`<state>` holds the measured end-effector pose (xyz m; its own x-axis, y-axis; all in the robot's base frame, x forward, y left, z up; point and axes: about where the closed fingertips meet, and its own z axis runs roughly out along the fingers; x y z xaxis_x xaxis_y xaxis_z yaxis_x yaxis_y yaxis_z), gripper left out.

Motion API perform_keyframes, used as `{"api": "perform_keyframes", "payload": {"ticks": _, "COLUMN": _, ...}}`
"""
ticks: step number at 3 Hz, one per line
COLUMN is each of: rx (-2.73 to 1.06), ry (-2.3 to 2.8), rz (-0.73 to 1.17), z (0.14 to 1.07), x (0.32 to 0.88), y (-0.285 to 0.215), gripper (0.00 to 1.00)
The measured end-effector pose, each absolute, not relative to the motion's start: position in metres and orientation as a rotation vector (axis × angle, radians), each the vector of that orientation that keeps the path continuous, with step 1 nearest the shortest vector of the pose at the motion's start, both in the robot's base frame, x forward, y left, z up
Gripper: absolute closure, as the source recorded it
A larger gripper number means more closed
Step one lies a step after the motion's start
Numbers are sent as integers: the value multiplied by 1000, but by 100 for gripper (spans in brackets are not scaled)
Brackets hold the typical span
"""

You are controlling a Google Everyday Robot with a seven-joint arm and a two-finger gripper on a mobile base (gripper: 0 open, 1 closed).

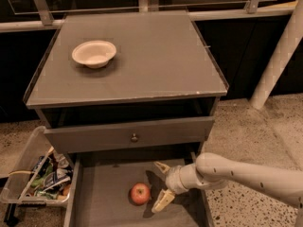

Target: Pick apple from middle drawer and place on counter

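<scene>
The red apple (140, 193) lies on the flat grey floor of the pulled-out middle drawer (106, 197), near its centre. My gripper (161, 186) reaches in from the right on a pale arm. It is open, its two pale fingers spread, one behind (162, 167) and one in front (163, 201) of the apple's right side. The fingers stand just right of the apple and do not touch it. The grey-brown counter (151, 56) tops the cabinet above the drawers.
A white bowl (94, 53) sits on the counter's left rear. A drawer front with a round metal knob (134, 137) overhangs the open drawer. A clear bin of packets (40, 176) stands on the floor at the left. A pale post (279, 56) rises at the right.
</scene>
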<state>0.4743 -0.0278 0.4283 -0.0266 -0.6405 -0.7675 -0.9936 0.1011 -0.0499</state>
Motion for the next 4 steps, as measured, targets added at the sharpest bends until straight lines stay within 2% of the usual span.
{"api": "perform_keyframes", "payload": {"ticks": 2, "rx": -1604, "ry": 1748, "rz": 756, "z": 396, "x": 483, "y": -14, "gripper": 0}}
{"api": "perform_keyframes", "payload": {"ticks": 4, "rx": -1603, "ry": 1683, "rz": 818, "z": 391, "x": 468, "y": 14, "gripper": 0}}
